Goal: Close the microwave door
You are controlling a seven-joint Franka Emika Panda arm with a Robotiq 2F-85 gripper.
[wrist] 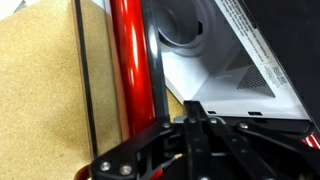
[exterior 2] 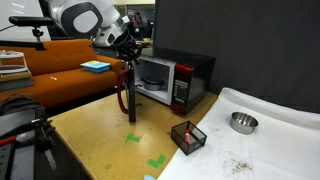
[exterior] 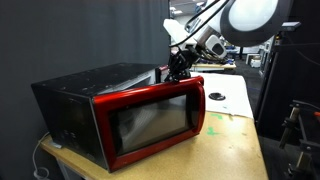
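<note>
A: One question: where is the microwave door (exterior: 150,120) right now?

B: Swung well out from the microwave (exterior: 85,85), red face and dark window turned away from the cavity. In an exterior view the door (exterior 2: 130,92) shows nearly edge-on, a thin upright strip standing over the table (exterior 2: 95,125).

A: And the claw (exterior: 178,68)?

B: Right at the door's top edge, close to the free end with the thick red handle, away from the hinge. In an exterior view the claw (exterior 2: 128,50) hangs directly above that strip. I can't tell whether it actually touches.

A: What does the wrist view add?

B: The claw (wrist: 195,108) comes in from the bottom. The red handle edge (wrist: 130,60) runs up just to one side of it, with the pale oven cavity on the other.

A: Is it holding anything?

B: No. Its fingers (wrist: 205,118) look drawn together, with nothing pinched between them.
</note>
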